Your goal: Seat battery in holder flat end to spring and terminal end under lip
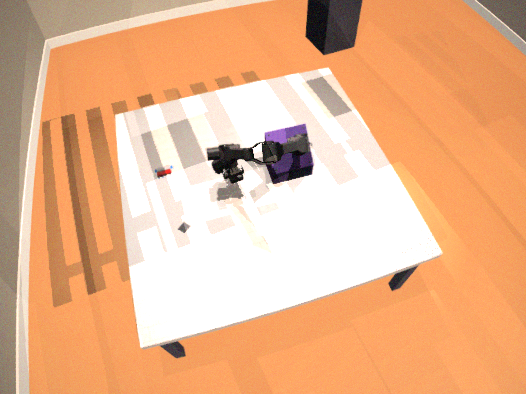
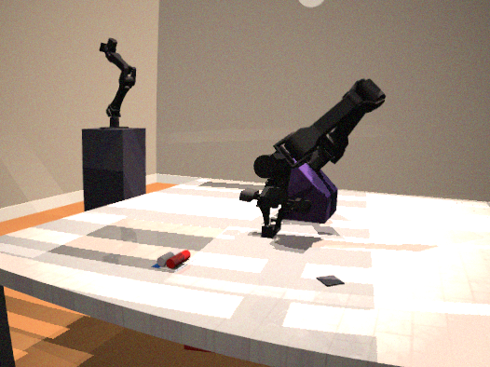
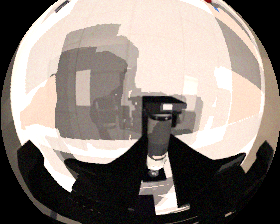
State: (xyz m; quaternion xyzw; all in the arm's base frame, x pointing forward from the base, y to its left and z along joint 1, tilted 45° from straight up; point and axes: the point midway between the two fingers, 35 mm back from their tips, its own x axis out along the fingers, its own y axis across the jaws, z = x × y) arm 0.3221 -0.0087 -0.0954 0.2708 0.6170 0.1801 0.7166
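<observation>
The battery [image 3: 158, 139], a grey cylinder with a pale band near its lower end, lies lengthwise over the black holder [image 3: 162, 103] [image 2: 268, 231] in the wrist view. My gripper [image 3: 158, 137] [image 2: 272, 223] is shut on the battery, with one dark finger on each side. The battery's upper end is close against the holder's raised far wall. A small round metal part [image 3: 153, 173] shows at the near end; whether it is spring or terminal is unclear. The fingers hide the holder's sides. Whether the battery is fully down and level cannot be told. The holder looks low at table level.
A red cylinder [image 1: 164, 172] [image 2: 179, 259] lies beside a grey one [image 2: 165, 259] with blue parts. A dark flat tile [image 1: 184, 227] [image 2: 330, 280] lies on the table. The arm's purple base block [image 1: 292, 173] [image 2: 311, 202] is close behind the gripper. Another arm [image 2: 127, 77] stands on a dark pedestal.
</observation>
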